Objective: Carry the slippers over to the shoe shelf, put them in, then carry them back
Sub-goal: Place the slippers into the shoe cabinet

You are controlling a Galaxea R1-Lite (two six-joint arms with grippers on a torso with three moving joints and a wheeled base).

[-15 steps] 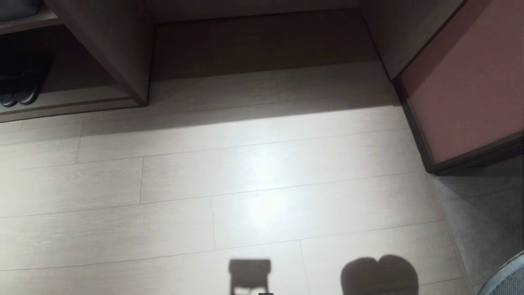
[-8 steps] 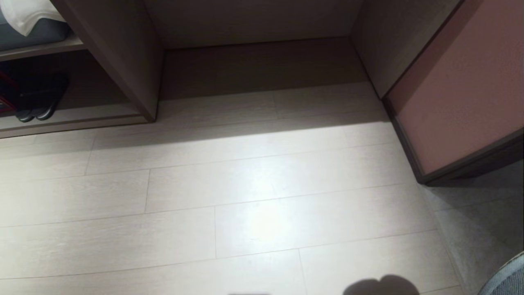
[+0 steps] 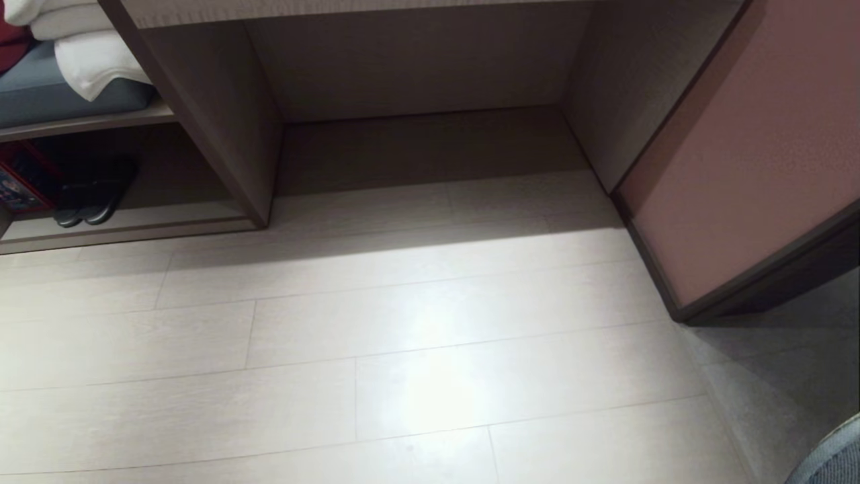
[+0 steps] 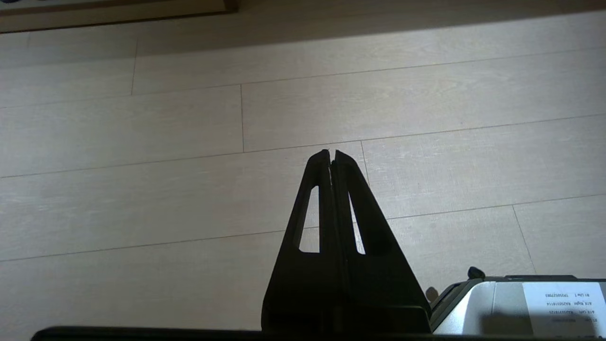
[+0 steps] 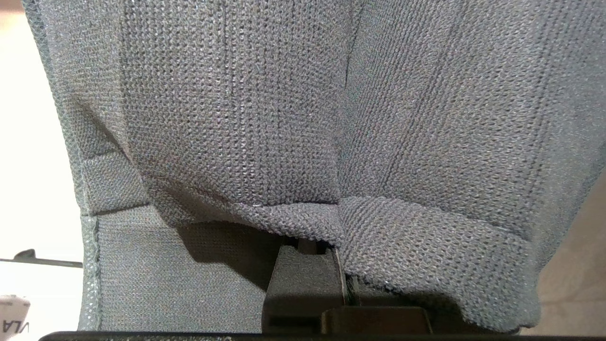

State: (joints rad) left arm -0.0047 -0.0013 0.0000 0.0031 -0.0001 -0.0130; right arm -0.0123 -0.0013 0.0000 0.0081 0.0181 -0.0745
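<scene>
The grey-blue knitted slippers (image 5: 284, 118) fill the right wrist view, and my right gripper (image 5: 338, 265) is shut on the edge of their toe band. One black finger (image 5: 303, 274) shows under the fabric. In the head view only a grey-blue edge of the slippers (image 3: 833, 457) shows at the lower right corner. The shoe shelf (image 3: 154, 225), a low beige cubby, stands at the far left. My left gripper (image 4: 331, 154) hangs shut and empty over the pale plank floor.
A black pair of slippers (image 3: 94, 202) and a red box (image 3: 20, 181) lie in the low cubby, with folded white cloth (image 3: 87, 67) on the board above. A desk recess (image 3: 423, 148) is straight ahead. A pink panel (image 3: 752, 154) juts out on the right.
The head view has tilted upward, so the whole scene slid down the picture. The shadows at the bottom edge left the view. More of the upper shelf and desk edge shows.
</scene>
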